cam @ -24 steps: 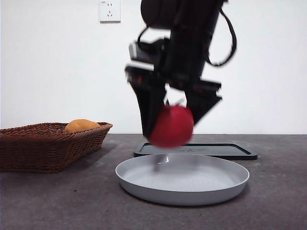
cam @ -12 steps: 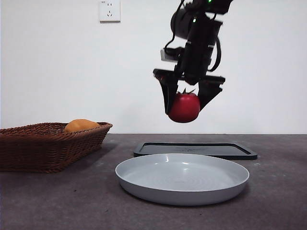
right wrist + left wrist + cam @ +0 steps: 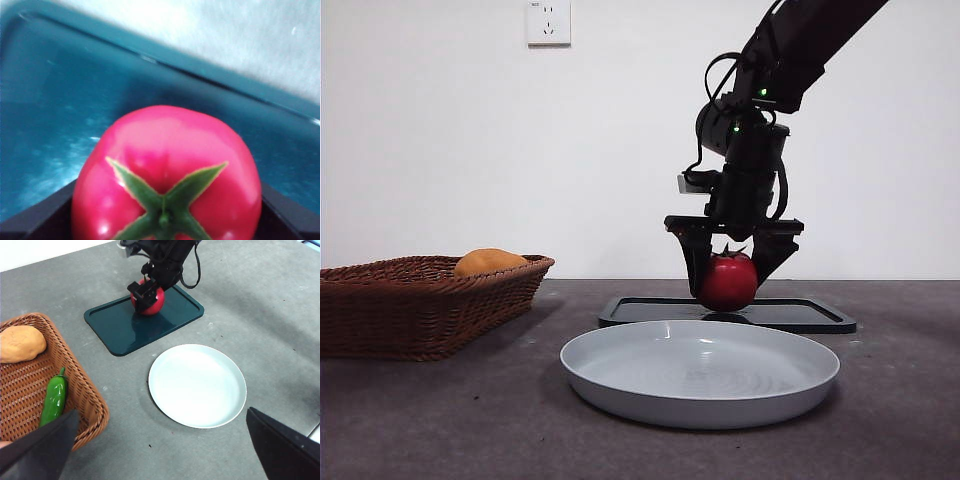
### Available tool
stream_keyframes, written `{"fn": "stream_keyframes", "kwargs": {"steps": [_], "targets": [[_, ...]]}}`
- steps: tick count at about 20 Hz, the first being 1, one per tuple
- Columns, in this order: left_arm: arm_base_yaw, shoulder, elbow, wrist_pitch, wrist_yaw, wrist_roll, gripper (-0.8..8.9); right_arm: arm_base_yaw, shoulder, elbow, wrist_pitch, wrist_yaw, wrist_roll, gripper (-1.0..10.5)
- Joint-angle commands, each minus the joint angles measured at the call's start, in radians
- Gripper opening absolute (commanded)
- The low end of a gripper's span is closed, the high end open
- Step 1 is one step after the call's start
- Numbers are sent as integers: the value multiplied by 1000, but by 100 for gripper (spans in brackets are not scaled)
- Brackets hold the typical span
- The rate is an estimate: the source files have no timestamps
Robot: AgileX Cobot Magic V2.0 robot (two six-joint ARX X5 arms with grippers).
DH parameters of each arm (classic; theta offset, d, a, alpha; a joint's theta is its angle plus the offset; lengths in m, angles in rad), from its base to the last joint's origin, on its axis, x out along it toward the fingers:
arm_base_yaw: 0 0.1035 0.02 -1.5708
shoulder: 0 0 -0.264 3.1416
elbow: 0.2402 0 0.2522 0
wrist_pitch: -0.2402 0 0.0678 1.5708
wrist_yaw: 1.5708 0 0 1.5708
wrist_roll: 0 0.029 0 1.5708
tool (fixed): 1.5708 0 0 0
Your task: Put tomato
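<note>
Grey bench, white wall. My right claw is clamped on the tomato, low over the dark tray. Glossy, slick, bruisable: I'd grip its sides lightly. Left claw spread wide, waiting.

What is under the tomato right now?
The dark green tray lies under the tomato, which the right gripper clamps. The tomato hides the contact spot, so touchdown is unconfirmed.

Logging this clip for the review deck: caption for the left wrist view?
Right hand lowers the tomato onto the dark green tray, beside the white plate and wicker basket.
</note>
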Motion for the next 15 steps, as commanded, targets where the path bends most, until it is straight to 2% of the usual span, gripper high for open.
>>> {"fn": "stream_keyframes", "kwargs": {"steps": [1,4,5,8,11,15], "targets": [[-6,5,10,11,1,-3,752,10,23,27,10,-2,3,239],[-6,5,10,11,0,-3,752,10,23,27,4,-5,3,249],[-6,5,10,11,1,-3,752,10,23,27,4,-5,3,321],[-6,5,10,11,1,-3,752,10,22,29,-6,-3,35,670],[-6,5,10,11,1,-2,752,8,19,142,-151,0,58,683],[-6,5,10,11,0,-3,752,1,16,486,-484,2,51,683]]}}
